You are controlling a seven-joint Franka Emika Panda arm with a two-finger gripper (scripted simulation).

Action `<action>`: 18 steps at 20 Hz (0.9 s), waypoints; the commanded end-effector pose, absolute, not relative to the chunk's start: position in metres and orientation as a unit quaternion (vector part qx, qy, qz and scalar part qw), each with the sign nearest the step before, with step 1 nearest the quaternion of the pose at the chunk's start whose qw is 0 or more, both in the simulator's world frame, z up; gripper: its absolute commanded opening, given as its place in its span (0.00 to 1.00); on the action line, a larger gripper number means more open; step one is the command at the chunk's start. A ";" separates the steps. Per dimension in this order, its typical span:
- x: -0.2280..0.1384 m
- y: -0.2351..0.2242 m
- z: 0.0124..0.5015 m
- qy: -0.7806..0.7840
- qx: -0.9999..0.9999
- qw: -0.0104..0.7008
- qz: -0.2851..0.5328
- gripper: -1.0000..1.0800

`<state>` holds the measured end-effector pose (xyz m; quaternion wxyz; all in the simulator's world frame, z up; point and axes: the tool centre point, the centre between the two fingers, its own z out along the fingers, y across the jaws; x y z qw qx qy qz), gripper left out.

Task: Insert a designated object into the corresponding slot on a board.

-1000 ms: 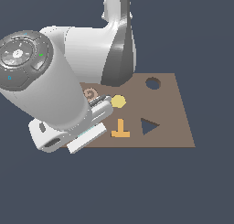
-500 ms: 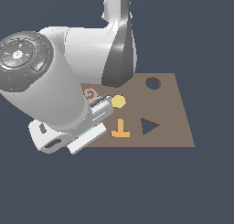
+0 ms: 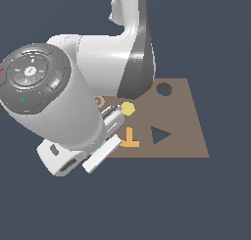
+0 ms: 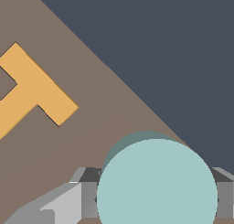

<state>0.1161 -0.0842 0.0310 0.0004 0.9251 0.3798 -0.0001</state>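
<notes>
I have the pale teal disc (image 4: 156, 182) clamped between my fingers (image 4: 68, 202), one grey pad showing on each side of it in the wrist view. It hangs above the board's (image 3: 188, 131) edge, close to the orange T (image 3: 130, 137). In the exterior view my own arm hides most of the disc.

So the pickup looks done; the insertion is all still ahead. The round slot (image 3: 164, 90) sits empty at the board's far corner, well apart from the T, beyond the yellow hexagon (image 3: 128, 108) and the dark triangular hole (image 3: 160, 135).

The disc is flat, smooth and matte, perfectly round. The board is plain flat brown, the slot a dark circle with a thin rim.
</notes>
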 end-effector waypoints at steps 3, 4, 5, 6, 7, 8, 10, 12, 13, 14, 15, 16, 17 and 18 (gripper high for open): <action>0.128 -0.069 0.032 0.434 0.901 0.001 0.000 0.00; 0.131 -0.065 0.032 0.449 0.894 0.001 0.000 0.00; 0.134 -0.061 0.032 0.463 0.886 0.001 0.000 0.00; 0.136 -0.056 0.032 0.479 0.878 0.001 0.000 0.00; 0.139 -0.051 0.032 0.495 0.869 0.001 0.000 0.00; 0.142 -0.045 0.033 0.511 0.859 0.001 0.000 0.00; 0.146 -0.035 0.033 0.543 0.840 0.001 0.000 0.00; 0.150 -0.024 0.033 0.573 0.820 0.001 0.000 0.00; 0.151 -0.018 0.033 0.587 0.810 0.001 0.000 0.00; 0.152 -0.013 0.033 0.601 0.799 0.001 0.000 0.00; 0.154 -0.008 0.033 0.614 0.789 0.001 0.000 0.00; 0.154 -0.002 0.034 0.627 0.779 0.001 0.000 0.00; 0.155 0.003 0.034 0.640 0.768 0.001 0.000 0.00; 0.156 0.008 0.034 0.653 0.758 0.001 0.000 0.00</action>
